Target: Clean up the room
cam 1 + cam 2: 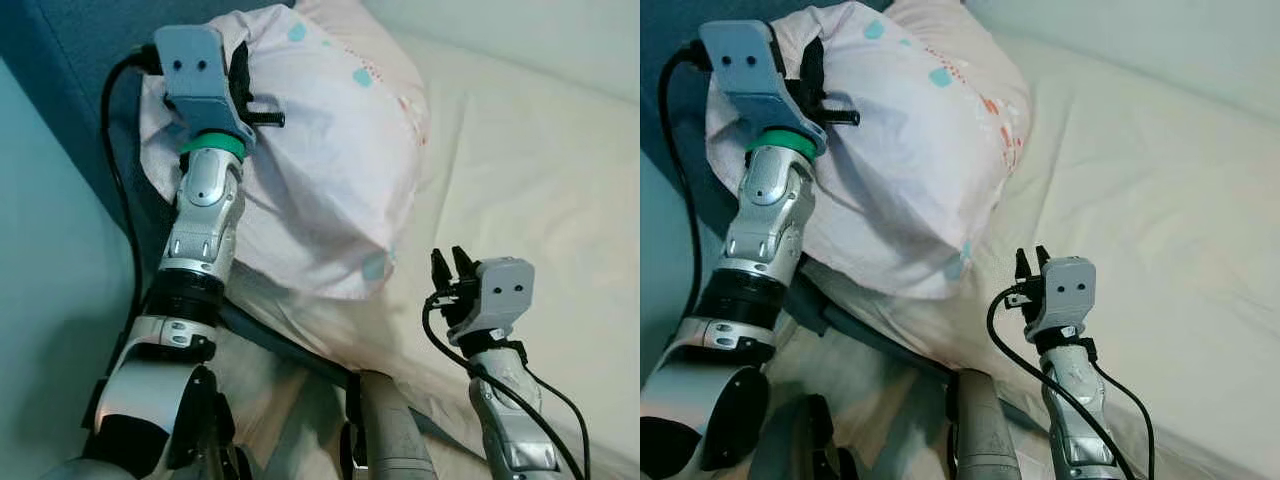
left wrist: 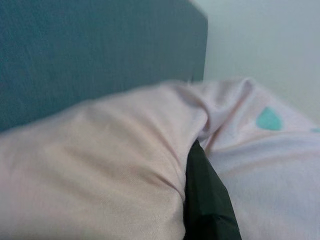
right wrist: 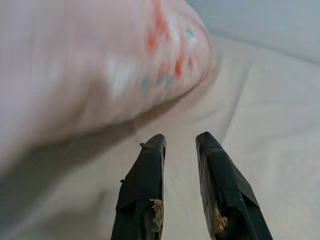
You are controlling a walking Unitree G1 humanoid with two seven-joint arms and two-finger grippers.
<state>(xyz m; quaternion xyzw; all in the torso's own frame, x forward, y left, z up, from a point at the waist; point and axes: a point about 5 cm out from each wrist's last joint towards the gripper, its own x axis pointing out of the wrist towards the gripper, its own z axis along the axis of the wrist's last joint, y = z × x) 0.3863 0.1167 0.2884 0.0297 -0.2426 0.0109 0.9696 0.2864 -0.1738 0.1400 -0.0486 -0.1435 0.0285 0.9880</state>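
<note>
One pillow (image 1: 320, 160) lies at the bed's (image 1: 520, 170) head against the headboard (image 2: 90, 55). Left gripper (image 1: 245, 95) is clamped on its corner fabric. Right gripper (image 3: 180, 150) hovers beside it, fingers slightly apart, empty. Step: placing the pillow. Next: release and withdraw, probably.

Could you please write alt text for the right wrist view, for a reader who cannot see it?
The right gripper hovers just above a cream bed sheet, its two black fingers slightly apart and holding nothing. Beyond them a pale pink pillow with orange and teal spots lies on the sheet, blurred by closeness.
</note>
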